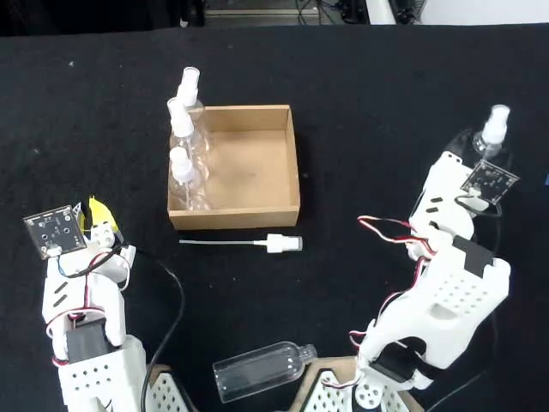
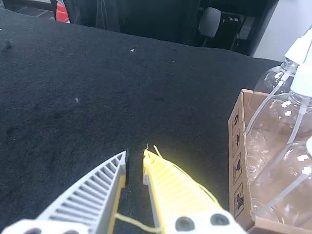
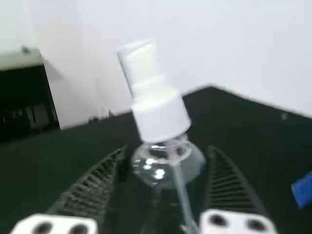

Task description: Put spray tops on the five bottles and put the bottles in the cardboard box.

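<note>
Three bottles with spray tops (image 1: 184, 163) stand along the left wall inside the cardboard box (image 1: 257, 210); the left wrist view shows these bottles (image 2: 287, 131) and the box wall (image 2: 239, 161) close by. A loose spray top (image 1: 283, 243) with its long tube lies on the table just in front of the box. An uncapped bottle (image 1: 262, 371) lies on its side at the near edge. My right gripper (image 1: 480, 153) (image 3: 163, 190) is closing on a fourth capped bottle (image 1: 495, 127) (image 3: 156, 122) at the far right. My left gripper (image 1: 100, 216) (image 2: 134, 163) is shut and holds nothing, left of the box.
The table is covered in black cloth (image 1: 360, 86). The right half of the box floor (image 1: 257, 163) is bare. Open cloth lies between the box and the right arm. Red and white wires (image 1: 390, 230) loop off the right arm.
</note>
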`<state>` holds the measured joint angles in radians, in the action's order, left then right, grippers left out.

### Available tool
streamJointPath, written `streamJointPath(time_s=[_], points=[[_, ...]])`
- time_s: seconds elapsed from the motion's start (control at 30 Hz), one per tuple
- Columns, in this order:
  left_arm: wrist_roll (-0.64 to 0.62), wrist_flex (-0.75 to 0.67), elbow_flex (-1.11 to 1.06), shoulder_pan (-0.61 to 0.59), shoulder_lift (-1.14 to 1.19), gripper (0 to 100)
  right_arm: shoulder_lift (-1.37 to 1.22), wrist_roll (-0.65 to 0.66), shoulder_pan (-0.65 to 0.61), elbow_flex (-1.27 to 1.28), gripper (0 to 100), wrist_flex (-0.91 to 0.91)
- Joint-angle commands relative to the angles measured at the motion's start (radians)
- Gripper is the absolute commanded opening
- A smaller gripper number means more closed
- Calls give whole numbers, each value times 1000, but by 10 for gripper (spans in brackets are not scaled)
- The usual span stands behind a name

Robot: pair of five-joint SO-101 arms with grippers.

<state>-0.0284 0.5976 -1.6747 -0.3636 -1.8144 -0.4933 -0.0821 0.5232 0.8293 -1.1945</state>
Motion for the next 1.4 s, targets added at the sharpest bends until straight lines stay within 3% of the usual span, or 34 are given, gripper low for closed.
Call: streamJointPath(time_s=[0.0,0.33,0.6,0.77,0.93,1.03,1.13,1.37], points=[[8,3,-24,-10,-9,58,68,2,-2,-30,27,-97],[8,3,-24,-10,-9,58,320,-6,-107,163,10,-40],[8,3,-24,-10,-9,58,720,-6,-348,248,10,328],[8,3,-24,-10,-9,58,874,-6,-499,249,10,428],[8,3,-24,-10,-9,58,898,-18,-655,246,10,485],[8,3,-24,-10,-9,58,898,-135,-715,242,12,485],[8,3,-24,-10,-9,58,886,-210,-732,203,12,517],[8,3,-24,-10,-9,58,728,-213,-735,91,12,557]])
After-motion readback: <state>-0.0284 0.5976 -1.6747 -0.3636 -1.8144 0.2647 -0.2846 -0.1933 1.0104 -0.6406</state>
